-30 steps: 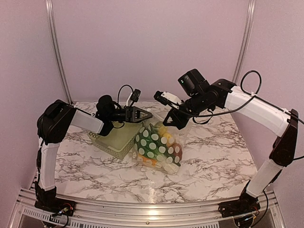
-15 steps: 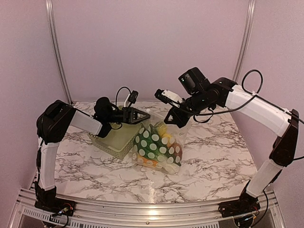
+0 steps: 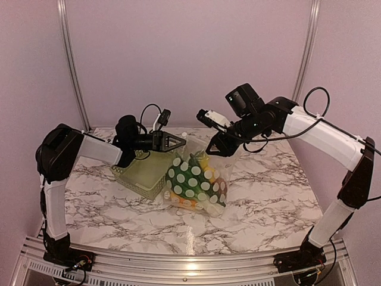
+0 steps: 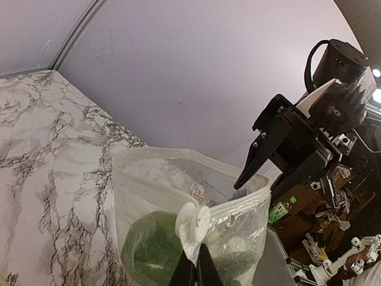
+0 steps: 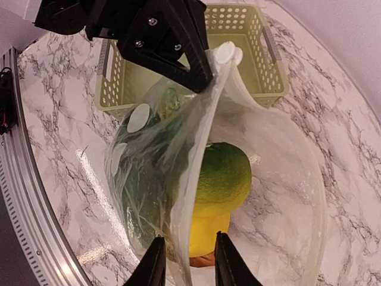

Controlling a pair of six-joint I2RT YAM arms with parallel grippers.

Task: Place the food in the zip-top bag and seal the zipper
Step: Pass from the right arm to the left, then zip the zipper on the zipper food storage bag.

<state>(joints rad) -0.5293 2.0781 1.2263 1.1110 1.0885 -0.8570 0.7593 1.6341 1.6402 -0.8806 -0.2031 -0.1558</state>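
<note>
The zip-top bag [image 3: 193, 182] stands on the marble table with its mouth up, holding the food: a green-yellow fruit [image 5: 223, 173], a dark green vegetable [image 5: 149, 173] and orange pieces low down. My left gripper [image 4: 195, 255] is shut on the bag's mouth corner, just under a white round slider [image 4: 193, 225] on the zipper [image 4: 241, 205]. My right gripper [image 5: 187, 250] is open above the bag. The mouth edge runs loose between its fingers [image 5: 156, 262]. In the top view the left gripper [image 3: 180, 141] and right gripper [image 3: 215, 150] are at opposite ends of the mouth.
A pale green lattice basket [image 3: 143, 173] sits just left of the bag, under my left arm; it also shows at the top of the right wrist view as the basket [image 5: 250, 36]. Marble table [image 3: 268, 190] extends to the right and front. Purple walls close the back.
My left gripper has shut on the bag's mouth corner and drawn back slightly to the left. My right gripper has opened and let go of the bag's edge.
</note>
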